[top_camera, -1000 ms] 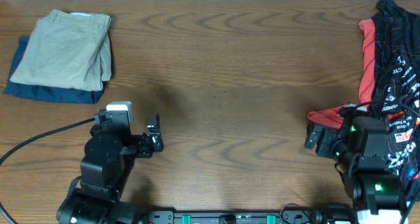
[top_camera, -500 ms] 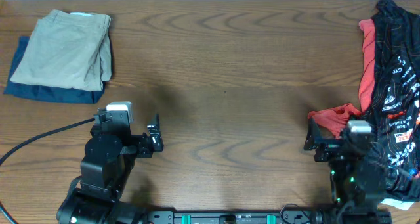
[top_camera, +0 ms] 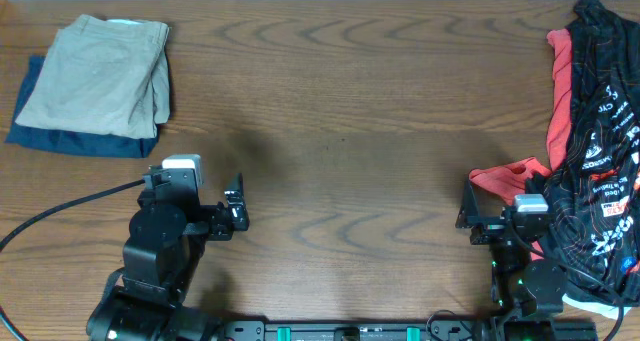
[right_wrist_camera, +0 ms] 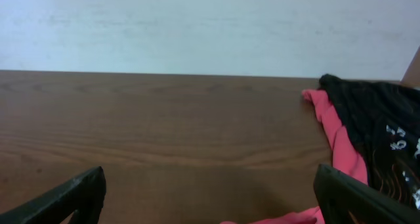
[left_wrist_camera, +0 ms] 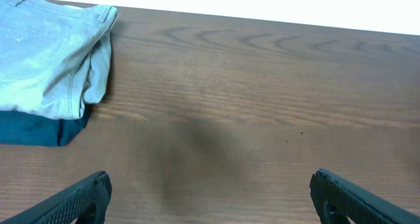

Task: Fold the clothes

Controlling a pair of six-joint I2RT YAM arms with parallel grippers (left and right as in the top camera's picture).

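The khaki-beige shorts (top_camera: 98,76) lie folded at the far left of the table, on top of a dark navy garment (top_camera: 60,139). They also show in the left wrist view (left_wrist_camera: 49,56), upper left. My left gripper (top_camera: 235,205) is open and empty at the near left, well apart from the shorts; its fingertips frame bare wood (left_wrist_camera: 209,199). My right gripper (top_camera: 467,207) is open and empty at the near right (right_wrist_camera: 209,196), beside the red edge of the sports garments.
A heap of black-and-red printed sports garments (top_camera: 598,131) covers the right edge of the table and shows in the right wrist view (right_wrist_camera: 367,129). A black cable (top_camera: 60,213) runs along the near left. The wooden table (top_camera: 340,111) has a white wall behind it.
The right arm has turned almost in place to face the table's middle. The left arm and the garments have not moved.
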